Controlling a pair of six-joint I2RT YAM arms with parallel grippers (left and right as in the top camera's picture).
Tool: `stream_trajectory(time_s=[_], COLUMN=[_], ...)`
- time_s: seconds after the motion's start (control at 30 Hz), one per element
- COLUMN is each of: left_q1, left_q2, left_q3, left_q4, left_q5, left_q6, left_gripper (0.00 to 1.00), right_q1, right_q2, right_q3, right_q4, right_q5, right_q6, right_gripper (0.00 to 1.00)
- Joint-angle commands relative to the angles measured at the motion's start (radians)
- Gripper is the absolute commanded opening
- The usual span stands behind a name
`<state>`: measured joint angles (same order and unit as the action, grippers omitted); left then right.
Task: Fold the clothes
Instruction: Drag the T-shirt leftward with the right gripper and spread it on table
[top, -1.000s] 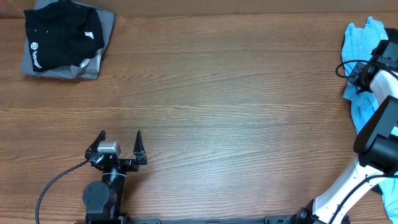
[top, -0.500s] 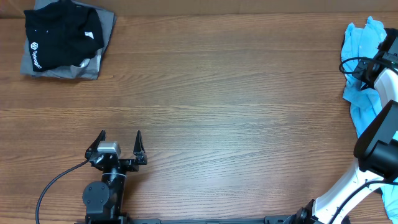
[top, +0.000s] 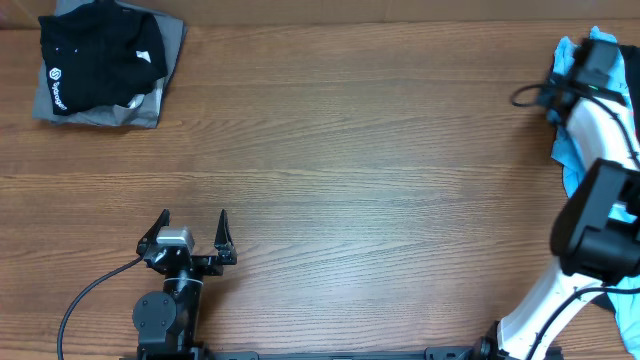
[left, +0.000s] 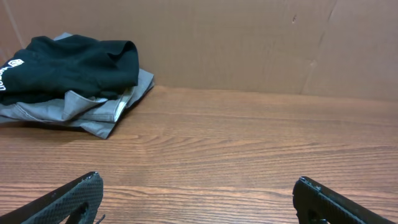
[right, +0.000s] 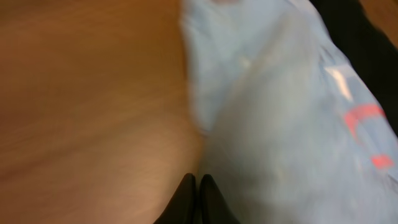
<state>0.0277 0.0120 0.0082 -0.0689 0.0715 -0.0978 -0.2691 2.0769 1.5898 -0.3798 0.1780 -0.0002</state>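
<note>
Since our right hand (right: 198, 190) has just closed at the edge of the light blue shirt (right: 280, 124), we expect to drag it out next; our left hand (top: 193, 216) gapes, far from it.

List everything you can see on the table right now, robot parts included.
black T-shirts: two, one black with white print, far left corner, on top of the grey one, the other at the right edge under the light blue one
grey T-shirt: one, grey, under the far left black one
light blue T-shirt: one, light blue, crumpled at the right edge
table: one, brown wood
left gripper: one, black, open, over bare wood at the near side
right gripper: one, black, shut at the blue shirt's edge; grip unclear
</note>
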Motion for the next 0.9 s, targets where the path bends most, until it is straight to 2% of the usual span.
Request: stream_trajectory(time_s=[0.0, 0.23, 0.53, 0.67, 0.7, 0.77, 0.8, 0.83, 0.87], left_q1=[-0.004, -0.004, -0.004, -0.004, -0.004, -0.004, -0.004, -0.004, -0.004], left_q2=[-0.008, -0.008, -0.008, -0.008, -0.008, -0.008, -0.008, -0.008, -0.008], left_q3=[-0.003, -0.003, -0.003, -0.003, -0.003, -0.003, -0.003, -0.004, -0.003], left_q4=[-0.002, -0.002, -0.002, -0.002, -0.002, -0.002, -0.002, -0.002, -0.002], left_q5=[0.006, 0.006, 0.006, 0.006, 0.006, 0.006, 0.006, 0.006, 0.006], left_q6=[0.019, 0.019, 0.019, 0.019, 0.019, 0.019, 0.019, 0.019, 0.019], left_gripper=[1.00, 1.00, 1.00, 1.00, 1.00, 1.00, 1.00, 1.00, 1.00], right_q1=[0.148, 0.452, 0.901, 1.022, 1.041, 1.058, 1.059, 1.040, 1.021], right_q2=[-0.123, -0.130, -0.020, 0.014, 0.014, 0.004, -0.006, -0.035, -0.056], right_q3=[0.030, 0.053, 0.053, 0.053, 0.053, 0.057, 0.059, 0.063, 0.063], right_q4=[0.073, 0.215, 0.351, 0.339, 0.330, 0.319, 0.311, 0.277, 0.256], right_q5=[-0.131, -0.326, -0.369, -0.373, -0.354, -0.310, -0.292, -0.274, -0.272], right_q6=[0.001, 0.134, 0.320, 0.272, 0.244, 0.227, 0.227, 0.228, 0.228], right_gripper=[0.04, 0.04, 0.05, 0.09, 0.13, 0.38, 0.44, 0.58, 0.67])
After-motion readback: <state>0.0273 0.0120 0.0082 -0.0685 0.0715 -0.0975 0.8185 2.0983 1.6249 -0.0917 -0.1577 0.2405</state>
